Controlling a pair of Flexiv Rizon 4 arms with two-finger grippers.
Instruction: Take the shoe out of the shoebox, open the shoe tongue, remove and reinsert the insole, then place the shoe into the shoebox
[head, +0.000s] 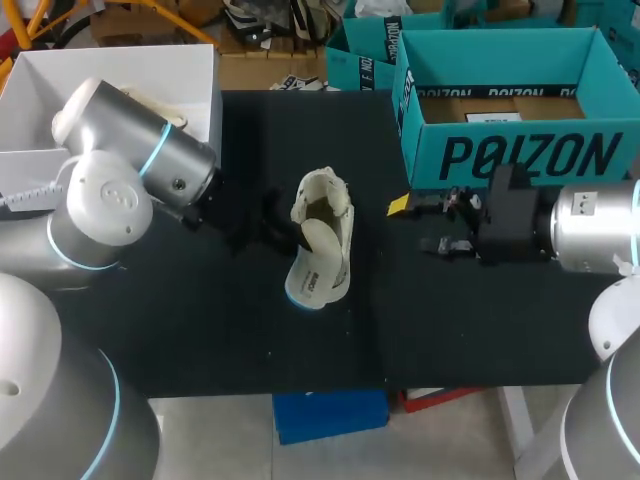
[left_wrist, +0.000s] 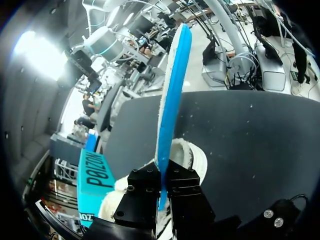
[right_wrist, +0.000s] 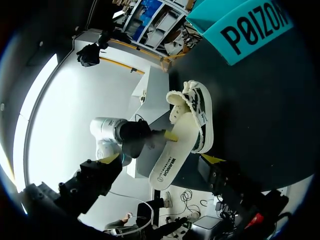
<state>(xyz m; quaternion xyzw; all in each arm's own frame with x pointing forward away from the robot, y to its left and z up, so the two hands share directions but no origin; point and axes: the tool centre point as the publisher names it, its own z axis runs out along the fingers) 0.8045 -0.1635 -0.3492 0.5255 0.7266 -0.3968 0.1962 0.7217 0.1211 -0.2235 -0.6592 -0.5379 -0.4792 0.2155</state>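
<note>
Hovering over the shoe (head: 343, 215), left gripper (left_wrist: 162, 177) pinches the insole (left_wrist: 172, 100); right gripper (head: 420, 225) apparently hangs open nearby.

Cream shoe (head: 344, 222) near open teal shoebox (head: 520, 157), insole (head: 318, 262) partly out

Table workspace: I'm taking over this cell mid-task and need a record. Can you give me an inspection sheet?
Surface: black table, no spills seen.
Job's things: shoe lies mid-table, outside the teal shoebox; insole partly out of the shoe.
Clutter: nothing seen.
Grippers: left pincer shut on the insole; right pincer open, holding nothing, between shoe and shoebox.
Cables: nothing seen on the table.
Surroundings: nothing seen reaching over the table.
</note>
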